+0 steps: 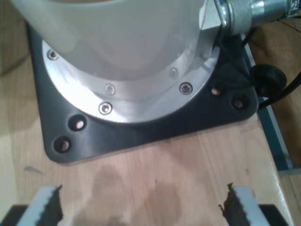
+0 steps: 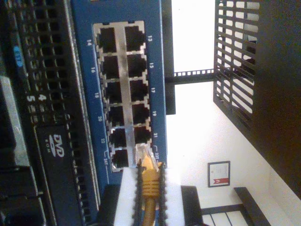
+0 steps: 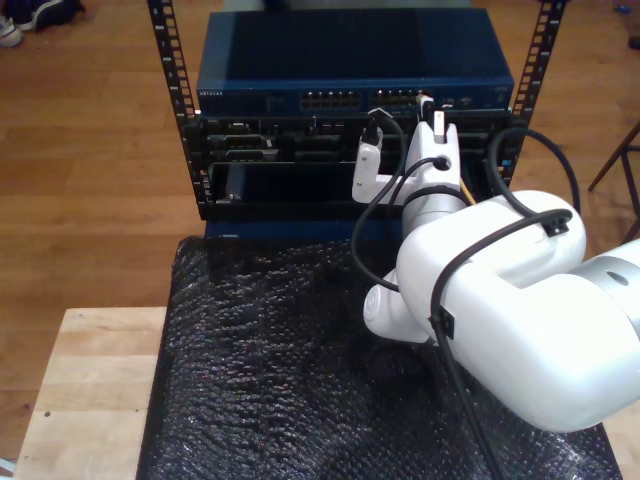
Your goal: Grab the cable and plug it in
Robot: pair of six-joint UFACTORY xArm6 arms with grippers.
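A: Where's the cable [image 2: 149, 186]?

B: Clamped between the pads [image 2: 127, 202] of my second gripper [image 2: 149, 207]. Yellow boot sticks out past the fingertips, clear plug [image 2: 145, 154] at the tip. Plug sits right at the end port of the switch [image 2: 84, 94], by the 23/24 labels. Can't tell if it's seated or just touching the opening.

A: Exterior view?

B: Second gripper [image 3: 428, 112] is up at the far side of the scene, against the switch's [image 3: 350, 70] port row, right of centre in the exterior view. A bit of yellow cable [image 3: 464, 192] shows beside the wrist. Switch sits on top in the rack [image 3: 180, 110], darker units under it.

A: First gripper?

B: My first gripper [image 1: 141, 207] has jaws spread wide, nothing between them. It points down at a wooden table [image 1: 155, 169] with a faint stain, near a black base plate [image 1: 155, 127] carrying an arm's round flange [image 1: 117, 101].

A: Anything else?

B: Black bubble wrap [image 3: 270, 380] covers the near table [image 3: 85, 380] in the exterior view; a big white arm joint [image 3: 510, 300] fills its right.
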